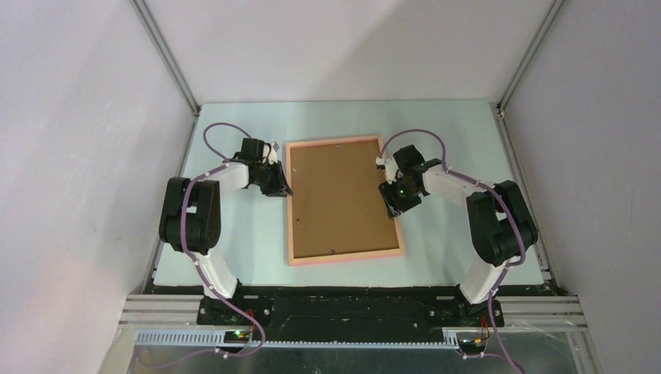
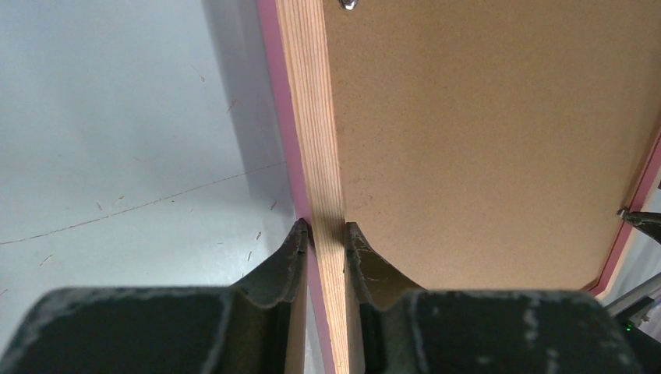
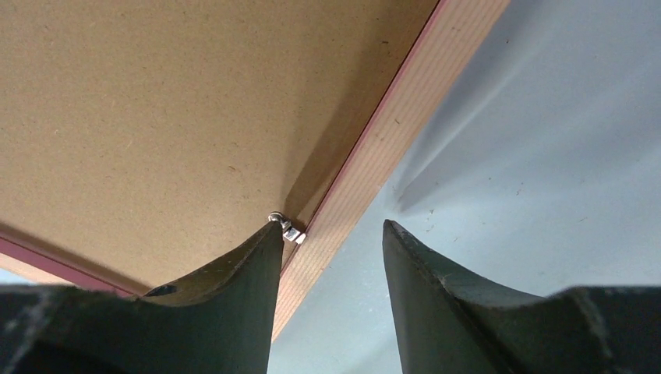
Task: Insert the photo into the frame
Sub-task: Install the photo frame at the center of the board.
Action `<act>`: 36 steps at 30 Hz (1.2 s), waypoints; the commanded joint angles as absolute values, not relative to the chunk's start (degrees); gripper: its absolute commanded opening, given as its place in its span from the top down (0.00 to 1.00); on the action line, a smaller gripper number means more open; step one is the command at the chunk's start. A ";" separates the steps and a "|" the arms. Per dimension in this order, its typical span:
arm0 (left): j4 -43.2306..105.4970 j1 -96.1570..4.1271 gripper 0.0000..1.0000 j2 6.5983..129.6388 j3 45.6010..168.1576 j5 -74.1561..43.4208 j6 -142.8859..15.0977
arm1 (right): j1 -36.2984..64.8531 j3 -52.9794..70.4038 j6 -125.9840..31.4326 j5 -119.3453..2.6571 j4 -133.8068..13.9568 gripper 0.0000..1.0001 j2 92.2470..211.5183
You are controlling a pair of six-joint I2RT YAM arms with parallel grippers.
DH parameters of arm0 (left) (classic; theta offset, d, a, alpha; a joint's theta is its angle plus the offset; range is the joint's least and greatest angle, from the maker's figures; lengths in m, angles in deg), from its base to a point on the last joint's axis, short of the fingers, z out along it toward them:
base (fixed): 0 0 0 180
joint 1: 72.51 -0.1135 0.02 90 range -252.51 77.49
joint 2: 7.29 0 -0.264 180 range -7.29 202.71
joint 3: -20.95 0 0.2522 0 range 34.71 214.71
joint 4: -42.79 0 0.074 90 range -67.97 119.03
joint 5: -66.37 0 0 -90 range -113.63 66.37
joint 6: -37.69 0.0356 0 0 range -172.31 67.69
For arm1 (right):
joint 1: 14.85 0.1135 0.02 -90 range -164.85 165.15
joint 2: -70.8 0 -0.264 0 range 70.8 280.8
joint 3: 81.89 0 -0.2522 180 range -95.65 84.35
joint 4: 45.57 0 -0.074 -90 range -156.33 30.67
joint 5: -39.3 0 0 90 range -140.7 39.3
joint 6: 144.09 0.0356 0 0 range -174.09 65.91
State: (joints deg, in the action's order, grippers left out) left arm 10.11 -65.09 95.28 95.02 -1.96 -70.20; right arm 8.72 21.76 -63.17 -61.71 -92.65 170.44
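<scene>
The salmon-pink frame (image 1: 343, 255) lies face down in the middle of the table, with the brown backing board (image 1: 339, 199) filling it. The photo is hidden. My left gripper (image 1: 282, 185) is shut on the frame's left rail (image 2: 312, 117), one finger on the outside and one on the board side (image 2: 326, 230). My right gripper (image 1: 390, 204) stands open over the right rail (image 3: 413, 109). Its left fingertip is beside a small metal tab (image 3: 285, 227) at the board's edge, and its right fingertip is over bare table (image 3: 334, 230).
The pale table (image 1: 234, 257) is walled in by grey panels on the left, right and back. A metal rail runs along the near edge by the arm bases. Another small metal tab (image 2: 348, 4) shows at the board's edge in the left wrist view.
</scene>
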 commanded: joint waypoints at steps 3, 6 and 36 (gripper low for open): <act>11.71 -65.17 1.00 93.65 94.53 1.95 -68.42 | 6.87 18.65 -60.54 -62.93 -90.15 0.47 168.39; 11.73 -65.19 1.00 94.17 94.55 4.12 -67.97 | 5.27 16.70 -58.63 -64.43 -89.90 0.48 169.81; 11.74 -61.18 1.00 95.60 95.29 11.29 -64.24 | 0.72 5.76 -52.94 -63.50 -90.65 0.62 183.61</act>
State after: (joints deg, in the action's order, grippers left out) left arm 10.55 -62.82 96.19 94.76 4.88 -66.27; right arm 0.68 7.70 -53.64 -64.59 -90.81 182.59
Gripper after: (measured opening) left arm 0.210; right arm 0.412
